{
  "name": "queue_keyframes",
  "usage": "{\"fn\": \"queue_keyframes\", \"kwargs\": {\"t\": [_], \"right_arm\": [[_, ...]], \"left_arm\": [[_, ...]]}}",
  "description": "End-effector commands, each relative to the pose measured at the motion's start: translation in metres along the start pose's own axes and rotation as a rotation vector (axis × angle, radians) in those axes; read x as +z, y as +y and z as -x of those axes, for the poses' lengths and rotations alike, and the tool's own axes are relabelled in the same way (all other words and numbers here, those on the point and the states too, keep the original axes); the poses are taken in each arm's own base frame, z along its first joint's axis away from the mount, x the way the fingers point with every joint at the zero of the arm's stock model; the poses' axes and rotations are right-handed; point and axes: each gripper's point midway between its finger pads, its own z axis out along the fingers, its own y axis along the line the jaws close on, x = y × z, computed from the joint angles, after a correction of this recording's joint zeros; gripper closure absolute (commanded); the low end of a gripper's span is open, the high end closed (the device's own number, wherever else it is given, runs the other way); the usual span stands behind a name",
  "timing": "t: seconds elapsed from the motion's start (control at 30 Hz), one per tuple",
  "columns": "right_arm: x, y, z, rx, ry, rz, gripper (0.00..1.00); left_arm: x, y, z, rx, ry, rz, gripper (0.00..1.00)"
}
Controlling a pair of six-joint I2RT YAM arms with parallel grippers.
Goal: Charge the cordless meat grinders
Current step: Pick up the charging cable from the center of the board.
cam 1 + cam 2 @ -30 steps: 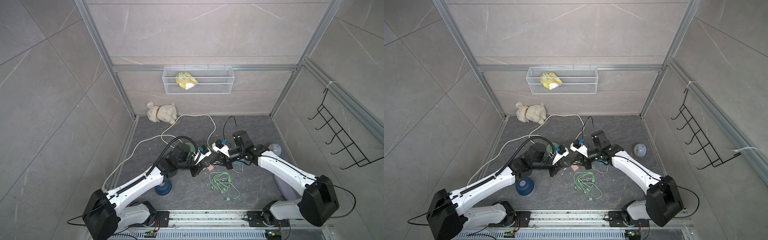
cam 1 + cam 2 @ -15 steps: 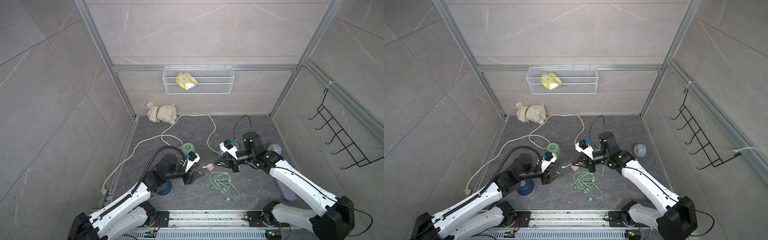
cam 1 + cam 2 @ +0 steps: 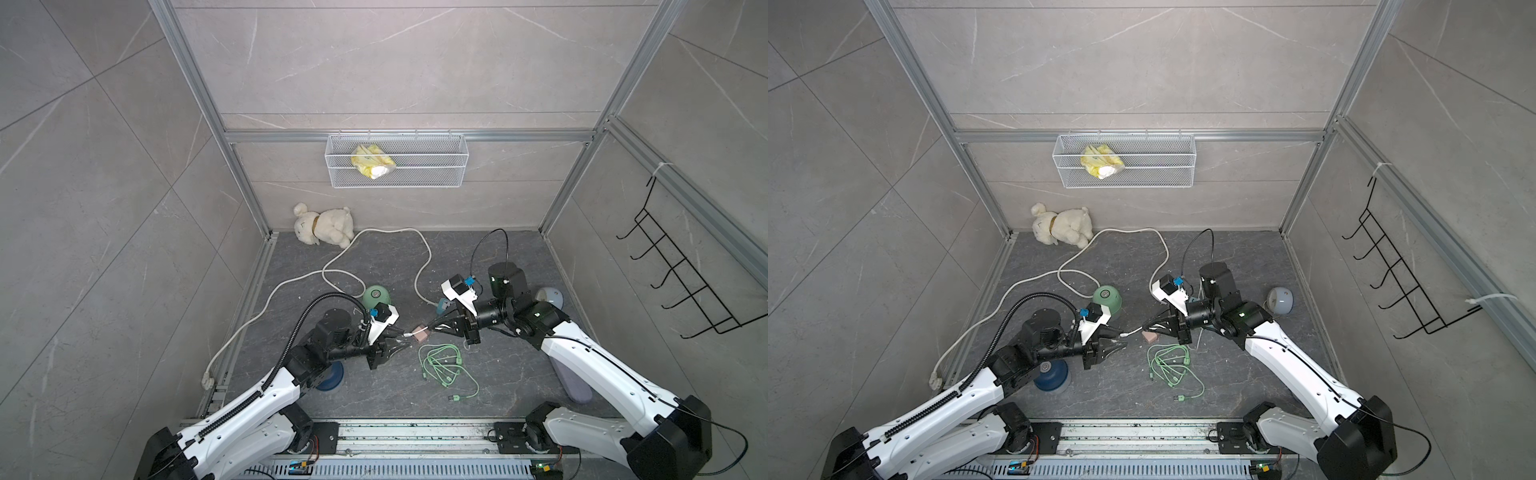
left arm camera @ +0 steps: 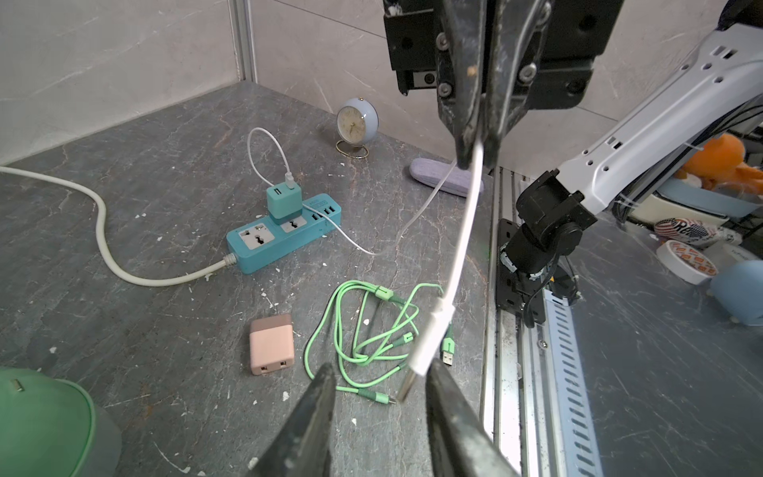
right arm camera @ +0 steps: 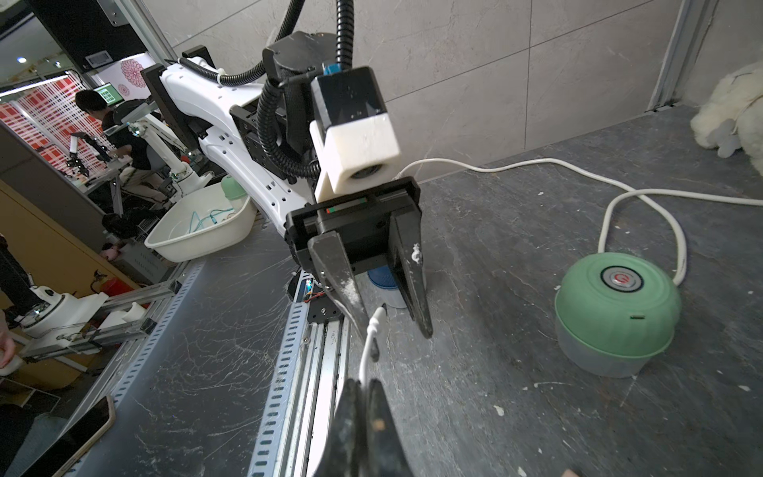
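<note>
- Both top views: the mint grinder (image 3: 376, 296) sits upright on the dark stone floor (image 3: 374, 399). Dome and metal button face straight up, and it's round, so no real long axis. It's just past the left gripper (image 3: 401, 338), next to a loop of the thick white cord (image 3: 386, 229).
- The navy grinder (image 3: 1050, 374) is dome-up too, close to the front rail and half hidden under the left arm.
- Same views: the right gripper (image 3: 432, 328) is nose to nose with the left one. A pink charger (image 3: 422, 333) lies on the floor below their tips, with green cables (image 3: 442, 365) just beside it. There's a clock (image 3: 1281, 300) off by the right wall, a plush dog (image 3: 324, 226) in the back corner and a wire basket (image 3: 415, 183) on the back wall.
- Left wrist: the left gripper (image 4: 380, 365) has its jaws apart. The plug of a thin white cable (image 4: 462, 247) hangs between them, close to one finger, and I can't tell if it's touching. The right gripper (image 4: 479, 157) is pinched tight on that cable higher up. A teal power strip (image 4: 285, 235) has a teal charger (image 4: 283, 202) plugged in. The mint grinder (image 4: 37, 425) pokes into the corner of the shot.
- Right wrist: the mint grinder (image 5: 615, 314) is upright with a small dark slot on its side facing the camera. The navy grinder (image 5: 382, 276) is only a blue sliver behind the left gripper's fingers (image 5: 413, 289).
</note>
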Motion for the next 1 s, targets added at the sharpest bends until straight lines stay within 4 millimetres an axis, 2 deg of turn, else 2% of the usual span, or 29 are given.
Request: {"fn": "queue_keyframes", "kwargs": {"t": [0.0,0.27,0.53,0.63,0.73,0.77,0.83,0.97], "right_arm": [[0.003,-0.001,0.001,0.014,-0.006,0.017,1.0],[0.006,-0.009,-0.004,0.04,0.005,0.015,1.0],[0.008,-0.016,-0.005,0.036,0.008,-0.011,1.0],[0.008,-0.018,-0.007,0.038,0.018,-0.023,1.0],[0.007,-0.025,-0.015,0.02,0.062,-0.084,0.59],[0.008,-0.023,-0.017,-0.004,0.085,-0.092,0.52],[0.01,-0.019,-0.018,-0.057,0.123,-0.082,0.47],[0.019,-0.013,-0.019,-0.123,0.204,-0.024,0.45]], "left_arm": [[-0.002,-0.008,0.021,0.051,-0.064,-0.045,0.7],[-0.004,-0.012,0.02,0.059,-0.071,-0.063,0.75],[-0.003,-0.013,0.015,0.059,-0.051,-0.072,1.0],[-0.003,-0.014,0.013,0.062,-0.042,-0.074,1.0],[-0.004,-0.014,0.012,0.076,-0.019,-0.075,1.0],[-0.003,-0.015,0.011,0.082,-0.008,-0.081,1.0],[-0.003,-0.017,0.01,0.095,0.016,-0.102,1.0],[0.001,-0.024,0.01,0.101,0.058,-0.166,1.0]]}}
